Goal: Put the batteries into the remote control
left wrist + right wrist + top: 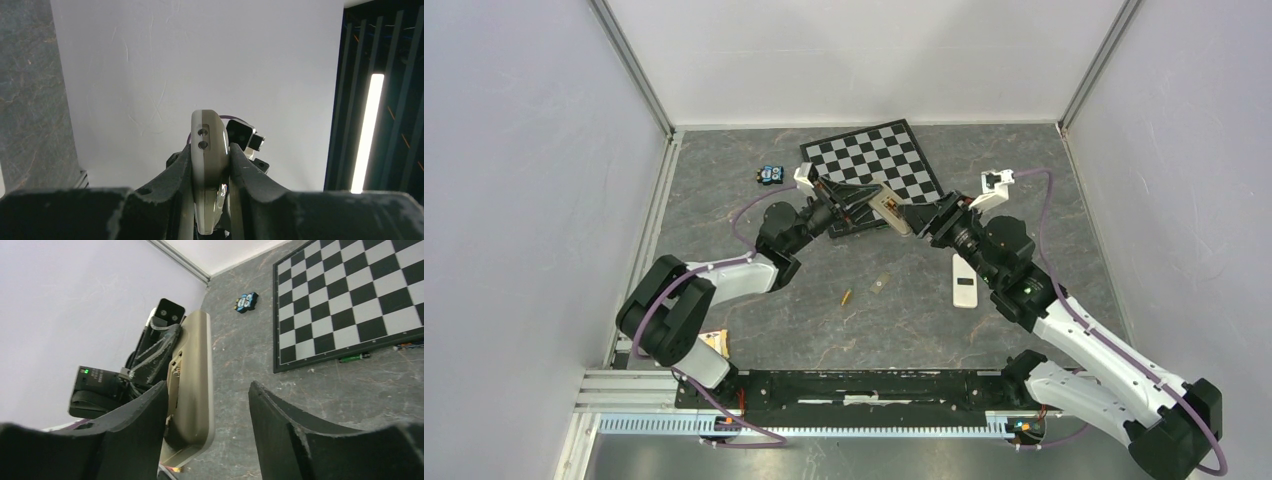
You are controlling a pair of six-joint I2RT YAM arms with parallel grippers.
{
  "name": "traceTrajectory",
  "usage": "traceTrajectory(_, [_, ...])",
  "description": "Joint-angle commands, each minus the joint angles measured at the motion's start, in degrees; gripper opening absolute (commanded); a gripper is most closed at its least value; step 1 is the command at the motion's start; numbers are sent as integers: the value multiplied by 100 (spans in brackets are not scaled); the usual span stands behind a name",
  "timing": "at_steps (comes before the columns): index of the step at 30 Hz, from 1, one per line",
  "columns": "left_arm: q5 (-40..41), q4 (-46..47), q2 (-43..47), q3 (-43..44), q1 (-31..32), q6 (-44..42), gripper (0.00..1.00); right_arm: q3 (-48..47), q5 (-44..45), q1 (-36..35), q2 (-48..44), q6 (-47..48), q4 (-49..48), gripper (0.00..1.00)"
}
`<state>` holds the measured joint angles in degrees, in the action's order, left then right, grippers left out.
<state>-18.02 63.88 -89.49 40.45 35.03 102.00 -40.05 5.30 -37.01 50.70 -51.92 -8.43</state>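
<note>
My left pincer [210,152] is clamped on the remote control [890,210] by its broad faces, holding it raised over the desk [724,200] near the chessboard [874,160]; my right pincer [206,386] stands open and empty, one finger [142,412] just beside the remote's tan back. If that finger pushes sideways, the remote could twist or slip from so thin a grip; a battery [846,298] lies on the desk, well apart.

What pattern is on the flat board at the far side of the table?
The board is black-and-white checked, clearest from the right wrist.
</note>
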Motion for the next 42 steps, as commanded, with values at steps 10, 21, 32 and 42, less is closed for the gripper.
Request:
traceTrajectory(10, [310,-3233,974,-153,-996,-3523,2,-123,-1173,-124,648,2488,280,62])
traceTrajectory(21, [1584,-6543,2970,-98,-1763,-5525,2,236,-1950,-2224,2284,5177,-489,63])
traceTrajectory(32, [1633,-7760,3623,397,-2500,-5853,2,-1237,-1993,-3629,4371,6801,-400,80])
traceTrajectory(42, [1072,-7921,3537,650,-3158,-5899,2,-2668,-2395,-3659,5724,7019,273,67])
